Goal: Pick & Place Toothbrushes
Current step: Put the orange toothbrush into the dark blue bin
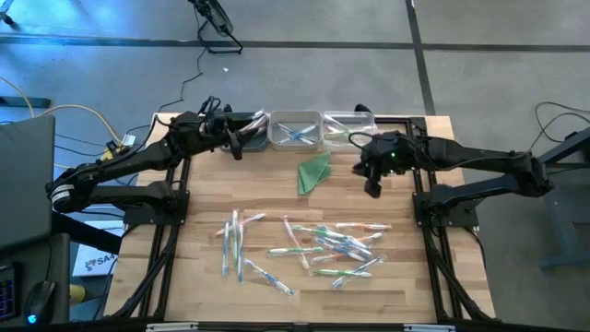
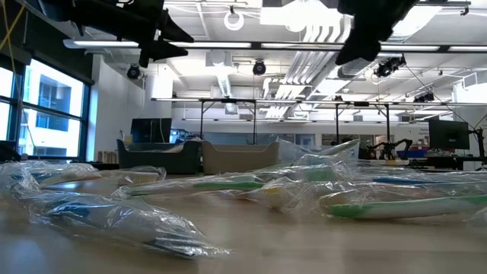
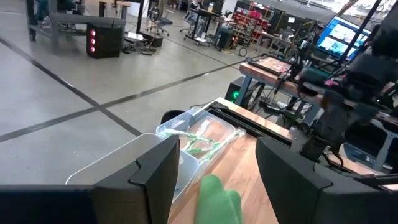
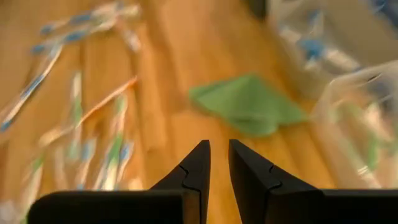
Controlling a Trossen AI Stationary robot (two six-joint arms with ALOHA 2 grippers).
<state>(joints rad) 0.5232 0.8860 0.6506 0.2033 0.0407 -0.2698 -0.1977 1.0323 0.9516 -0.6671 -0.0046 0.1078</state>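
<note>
Fingers of the right gripper (image 4: 218, 163) stand nearly pressed together, only a thin slit between the dark tapered tips, pinching nothing; that arm reaches in from the counter's right edge, bent at the elbow, its wrist hanging above the bare wood just right of the green cloth (image 1: 314, 172). Nearest the front edge of the wooden plank counter (image 1: 207, 286), well in front of the cloth, the toothbrushes (image 1: 304, 247) lie scattered: thin white sticks with green, blue and orange accents, each in crinkled clear wrap. The cloth is a soft folded triangle. Behind it sit two clear plastic trays (image 1: 321, 130) side by side, holding a few toothbrushes. Left of the trays, the left gripper (image 3: 216, 165) hovers with its broad dark fingers spread wide and empty, its arm stretched in from the left edge.
</note>
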